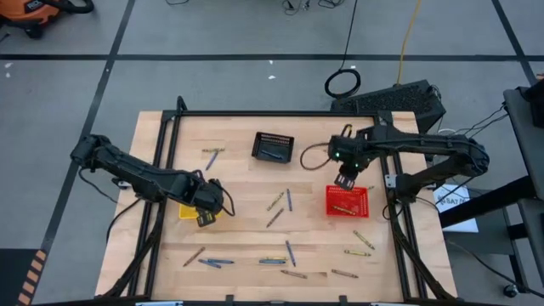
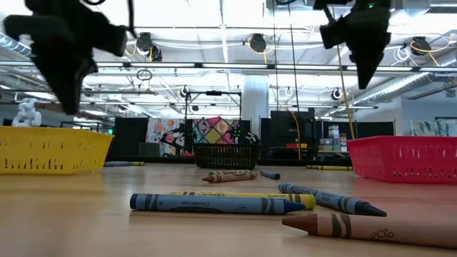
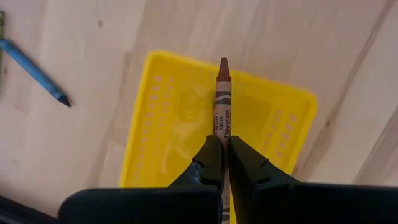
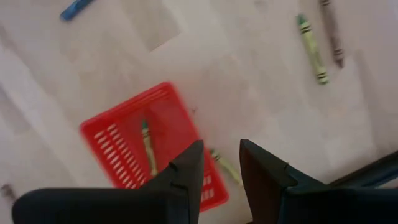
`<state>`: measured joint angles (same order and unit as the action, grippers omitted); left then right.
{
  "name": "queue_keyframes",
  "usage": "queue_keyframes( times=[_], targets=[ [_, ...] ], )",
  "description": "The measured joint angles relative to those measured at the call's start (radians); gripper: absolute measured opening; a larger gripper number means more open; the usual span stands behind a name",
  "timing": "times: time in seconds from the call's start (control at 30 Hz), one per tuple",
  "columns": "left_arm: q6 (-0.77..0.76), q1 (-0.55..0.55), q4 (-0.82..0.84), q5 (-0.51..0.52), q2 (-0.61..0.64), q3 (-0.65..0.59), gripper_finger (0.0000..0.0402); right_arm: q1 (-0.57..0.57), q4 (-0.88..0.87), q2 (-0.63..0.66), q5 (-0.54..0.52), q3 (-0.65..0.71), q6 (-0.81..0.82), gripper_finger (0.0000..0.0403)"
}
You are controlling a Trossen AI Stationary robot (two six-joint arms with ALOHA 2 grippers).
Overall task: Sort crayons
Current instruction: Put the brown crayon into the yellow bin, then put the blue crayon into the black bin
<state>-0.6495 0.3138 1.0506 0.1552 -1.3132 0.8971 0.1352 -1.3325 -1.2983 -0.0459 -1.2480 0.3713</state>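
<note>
My left gripper point(image 3: 222, 142) hangs over the yellow basket point(image 3: 168, 124) at the table's left point(image 1: 206, 214) and is shut on a brown crayon point(image 3: 222, 93). My right gripper point(image 4: 221, 149) is open and holds nothing, above the far edge of the red basket point(image 1: 347, 202). One olive-yellow crayon point(image 4: 147, 146) lies inside that basket, and another point(image 4: 225, 165) shows by its rim. Several blue, olive-yellow and brown crayons point(image 1: 274, 218) lie flat on the wooden table, most of them toward the near edge. My left gripper pinches the brown crayon between its two fingers, on the wrapped shaft point(image 3: 222, 127) behind its middle. The fingers come from above, pointing down, and lie across the crayon. The crayon's pointed tip point(image 3: 223, 62) sticks out sideways from the fingertips, clear of the yellow basket.
A black basket point(image 1: 274, 147) stands at the far middle with a blue crayon in it. A blue crayon point(image 3: 34, 71) lies beside the yellow basket. Black frame rails point(image 1: 161, 153) run along the table's left, far and right sides.
</note>
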Motion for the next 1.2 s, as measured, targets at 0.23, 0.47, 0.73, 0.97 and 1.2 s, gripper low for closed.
queue_keyframes(
  times=[0.23, 0.47, 0.73, 0.97, 1.2],
  targets=[
    [-0.062, 0.022, 0.049, -0.024, 0.000, -0.056, 0.0004, -0.178, 0.028, 0.000, 0.051, 0.000, 0.112, 0.0091],
    [-0.077, 0.024, 0.059, -0.023, 0.001, -0.072, 0.0004, -0.325, 0.140, 0.000, 0.048, 0.000, 0.217, 0.0091],
    [-0.079, 0.024, 0.003, -0.010, 0.001, -0.115, 0.0011, -0.450, 0.389, -0.006, 0.043, 0.000, 0.194, 0.0091],
    [-0.080, 0.024, -0.010, 0.014, 0.001, -0.115, 0.0046, -0.521, 0.439, -0.020, 0.046, 0.000, 0.151, 0.0091],
    [-0.079, 0.024, -0.025, 0.032, 0.001, -0.115, 0.0073, -0.539, 0.460, -0.047, 0.045, 0.000, 0.032, 0.0091]
  ],
)
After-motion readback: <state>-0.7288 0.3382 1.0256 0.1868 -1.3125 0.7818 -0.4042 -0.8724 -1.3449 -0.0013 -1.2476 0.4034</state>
